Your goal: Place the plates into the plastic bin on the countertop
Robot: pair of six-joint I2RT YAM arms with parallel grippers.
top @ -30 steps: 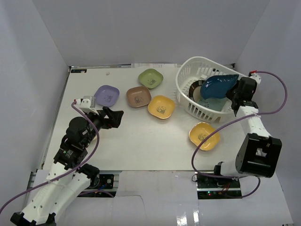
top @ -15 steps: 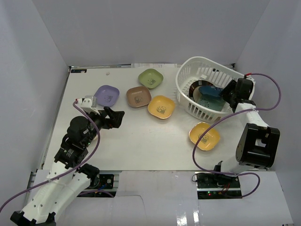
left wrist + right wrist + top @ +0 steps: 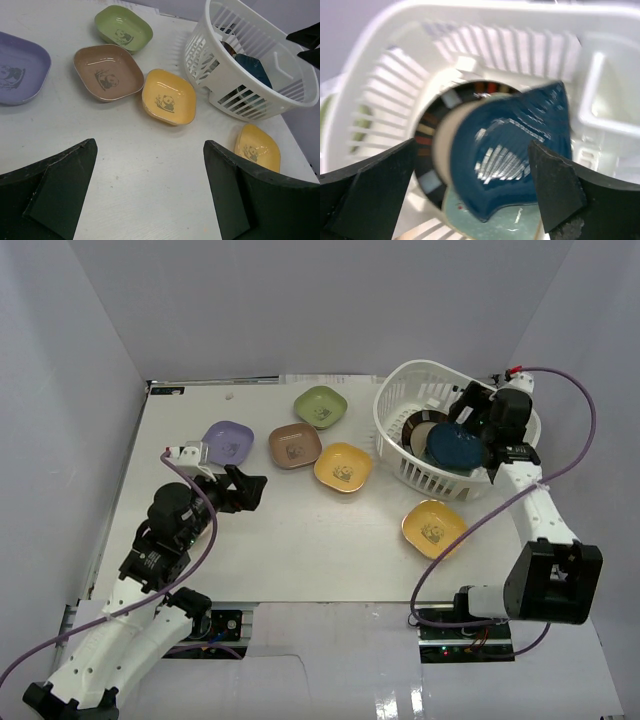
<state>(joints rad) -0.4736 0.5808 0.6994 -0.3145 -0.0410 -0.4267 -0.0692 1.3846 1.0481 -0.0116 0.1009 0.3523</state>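
Observation:
The white plastic bin stands at the back right of the countertop. In it a dark blue dish leans on a round dark-rimmed plate. The right wrist view shows the blue dish on the round plate and a pale teal tray. My right gripper hangs open above them, holding nothing. Lavender, brown, green and two yellow dishes lie on the countertop. My left gripper is open and empty, short of the brown dish.
Pale grey walls close in the countertop on the left, back and right. From the left wrist I see the bin beyond the yellow dish, and the other yellow dish by my right finger.
My right gripper has opened and let go of the dark blue dish, which now lies in the bin; the gripper has drawn back toward the bin's far rim. The left arm has hardly moved.

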